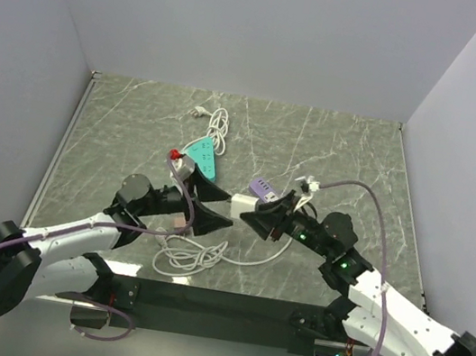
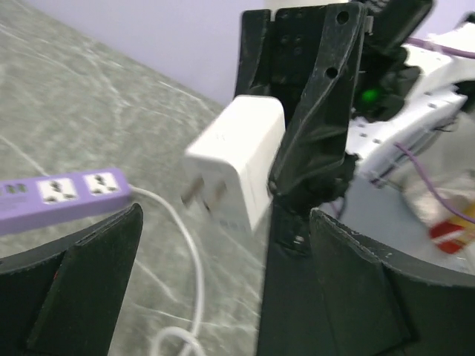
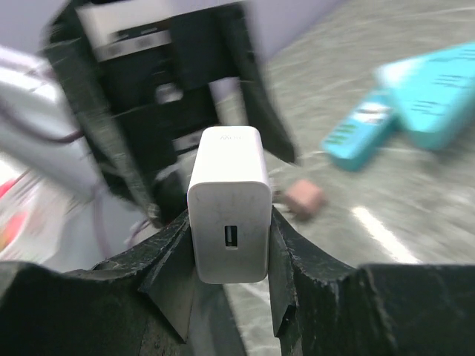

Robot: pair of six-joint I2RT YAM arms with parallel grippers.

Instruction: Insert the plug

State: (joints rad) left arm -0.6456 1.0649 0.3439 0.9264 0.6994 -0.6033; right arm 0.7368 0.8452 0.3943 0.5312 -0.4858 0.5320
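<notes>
The plug (image 3: 228, 200) is a white square block with rounded corners and an empty port on the face toward the right wrist camera. My right gripper (image 3: 228, 230) is shut on its sides and holds it above the table. It also shows in the top view (image 1: 242, 204) and in the left wrist view (image 2: 237, 159), where two metal prongs point down to the left. No cable shows on it. My left gripper (image 1: 227, 210) is open and empty, its jaws spread just left of the plug. The purple power strip (image 1: 262, 188) lies close behind, and shows in the left wrist view (image 2: 63, 195).
A teal power strip (image 1: 203, 158) lies behind the left gripper. A small brownish-pink cube adapter (image 3: 304, 197) sits on the table. A coiled white cable (image 1: 193, 255) lies near the front, another white cable (image 1: 218, 123) at the back. Walls close in the table.
</notes>
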